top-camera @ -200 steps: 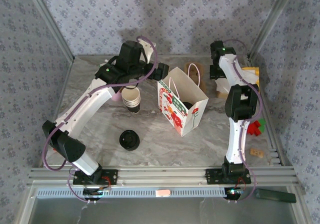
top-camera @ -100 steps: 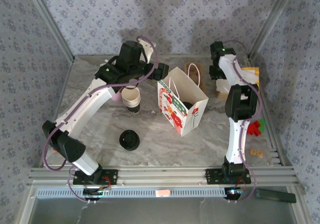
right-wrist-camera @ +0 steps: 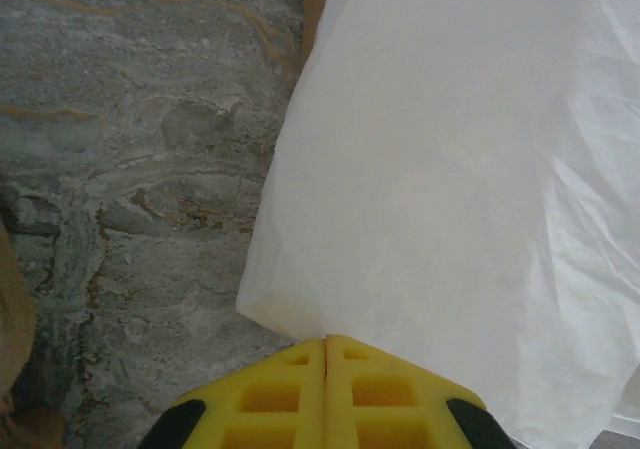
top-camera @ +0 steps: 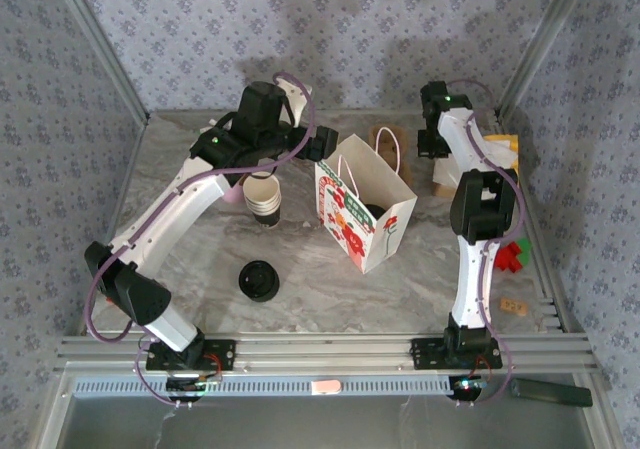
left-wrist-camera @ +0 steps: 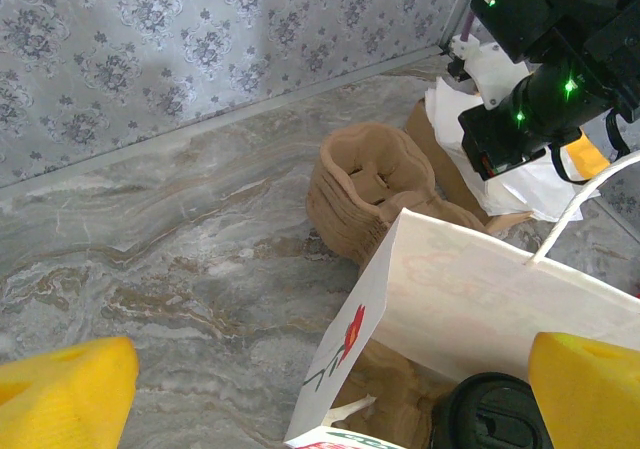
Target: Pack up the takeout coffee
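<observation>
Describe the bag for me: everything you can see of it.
The bag is white paper with a red flower print and white cord handles. It stands upright and open on the table. A black-lidded cup sits inside it beside something brown. The open left tool hangs over its rim.

Matt white paper bag (top-camera: pixel 372 231), glossy black plastic coffee lid (left-wrist-camera: pixel 490 419), rough brown pulp carrier (left-wrist-camera: pixel 368 184), smooth marbled tabletop (top-camera: pixel 320 291).

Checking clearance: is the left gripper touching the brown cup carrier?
Apart. In the left wrist view the left gripper hangs open, well short of the brown cup carrier.
</observation>
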Available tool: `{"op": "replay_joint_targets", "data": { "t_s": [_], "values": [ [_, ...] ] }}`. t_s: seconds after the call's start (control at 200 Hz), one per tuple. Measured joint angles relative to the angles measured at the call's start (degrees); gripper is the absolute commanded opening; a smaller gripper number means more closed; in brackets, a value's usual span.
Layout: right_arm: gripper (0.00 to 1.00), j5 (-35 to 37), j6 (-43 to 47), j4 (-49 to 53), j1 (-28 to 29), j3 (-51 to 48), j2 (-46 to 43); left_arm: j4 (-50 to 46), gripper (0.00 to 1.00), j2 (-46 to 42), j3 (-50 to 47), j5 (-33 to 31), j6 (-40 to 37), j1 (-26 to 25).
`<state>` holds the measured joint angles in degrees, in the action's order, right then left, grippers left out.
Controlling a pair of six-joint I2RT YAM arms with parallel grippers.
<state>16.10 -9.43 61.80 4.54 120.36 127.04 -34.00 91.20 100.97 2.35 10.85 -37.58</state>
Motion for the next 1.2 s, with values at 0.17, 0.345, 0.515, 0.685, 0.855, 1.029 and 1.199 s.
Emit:
{"op": "replay_joint_targets", "data": {
  "t_s": [0.17,0.345,0.515,0.685,0.855,1.029,1.199],
  "values": [
    [0.0,-2.5,-0.3,0.6,0.0,0.3,-2.2,0.0,1.0,0.0,0.3,0.0,0.2,0.0],
    [0.0,-5.6,-0.6,1.6,0.0,1.2,-6.8,0.1,1.0,0.0,1.2,0.0,0.2,0.0],
    [0.0,-7.6,-0.6,3.4,0.0,1.9,-8.5,0.4,1.0,0.0,1.2,0.0,0.2,0.0],
    [0.02,-8.5,-0.3,4.7,0.0,1.2,-7.4,0.4,1.0,0.0,1.2,0.0,0.2,0.0],
    [0.13,-8.7,-0.2,4.9,0.1,-0.7,-6.5,0.4,1.0,0.0,1.2,0.0,0.2,0.0],
    [0.29,-8.7,0.7,4.9,0.4,-1.4,-6.4,0.4,1.0,0.0,1.2,0.0,0.2,0.0],
    [0.43,-9.1,1.9,4.2,1.0,-2.4,-6.6,0.4,1.0,0.0,1.2,0.0,0.2,0.0]
  ]
}}
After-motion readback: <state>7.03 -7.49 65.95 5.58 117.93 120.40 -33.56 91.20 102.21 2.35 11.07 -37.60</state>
